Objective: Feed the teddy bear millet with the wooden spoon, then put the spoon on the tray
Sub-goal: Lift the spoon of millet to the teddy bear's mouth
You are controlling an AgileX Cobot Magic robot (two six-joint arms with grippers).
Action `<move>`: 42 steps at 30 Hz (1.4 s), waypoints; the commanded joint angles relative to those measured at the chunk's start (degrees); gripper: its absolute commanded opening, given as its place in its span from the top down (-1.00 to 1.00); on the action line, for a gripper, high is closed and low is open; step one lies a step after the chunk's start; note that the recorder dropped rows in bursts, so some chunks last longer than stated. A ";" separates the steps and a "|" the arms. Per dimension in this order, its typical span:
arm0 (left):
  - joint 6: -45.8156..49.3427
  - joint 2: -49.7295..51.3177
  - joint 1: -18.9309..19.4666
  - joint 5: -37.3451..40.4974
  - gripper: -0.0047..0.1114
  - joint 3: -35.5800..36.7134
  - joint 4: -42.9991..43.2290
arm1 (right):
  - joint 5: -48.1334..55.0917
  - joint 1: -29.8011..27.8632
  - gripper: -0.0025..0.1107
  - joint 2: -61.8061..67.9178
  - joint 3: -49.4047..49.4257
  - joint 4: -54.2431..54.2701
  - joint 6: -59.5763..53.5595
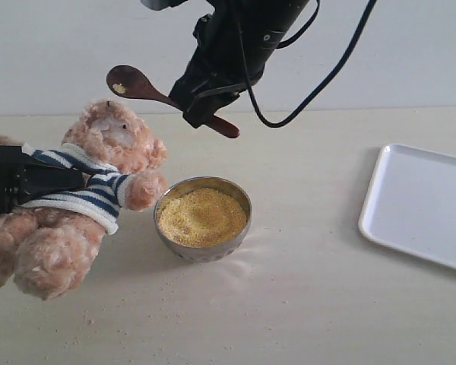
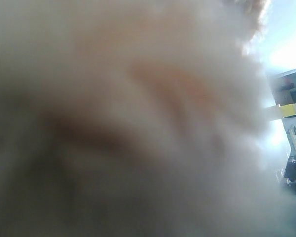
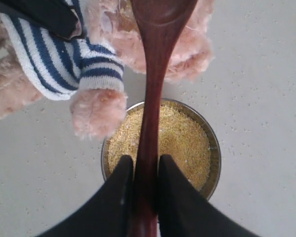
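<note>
My R claw point(image 3: 144, 165) clamps the wooden spoon point(image 1: 137, 84) handle, scoop end above the teddy bear point(image 1: 114, 137) head. L claw point(image 1: 61, 179) grips its torso. Millet point(image 1: 201, 215) beside bear; tray point(image 1: 418, 205) well apart.

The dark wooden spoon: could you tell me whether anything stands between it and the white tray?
Nothing visible does. The dark reddish-brown wooden spoon, held aloft by the right gripper, has only pale tabletop between it and the flat white rectangular tray; the round metal bowl sits below.

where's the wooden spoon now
Exterior view, upper left: the dark reddish-brown wooden spoon is aloft in the right gripper, its bowl above the fluffy teddy bear.
</note>
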 commanded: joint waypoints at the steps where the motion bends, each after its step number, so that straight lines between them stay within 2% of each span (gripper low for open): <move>1: 0.44 -0.19 0.10 0.97 0.83 0.42 -0.58 | 0.63 0.18 0.96 2.00 -2.61 1.69 0.43; 19: 0.44 -0.19 0.10 0.97 0.83 0.42 -0.58 | -1.82 0.68 0.96 2.94 -2.88 -0.63 2.37; 23: 0.44 -0.19 0.10 0.97 0.83 0.42 -0.58 | -1.17 2.66 0.96 4.02 -2.88 -1.49 2.14; 28: 0.44 -0.19 0.10 0.97 0.83 0.42 -0.58 | -4.01 5.93 0.96 4.54 -2.77 -8.43 5.56; 38: 0.44 -0.19 0.10 0.97 0.83 0.42 -0.58 | -4.29 5.93 0.96 5.17 -2.77 -13.52 7.59; 42: 0.44 -0.19 0.10 0.97 0.83 0.42 -0.58 | -5.07 7.64 0.96 6.65 -2.77 -16.44 8.86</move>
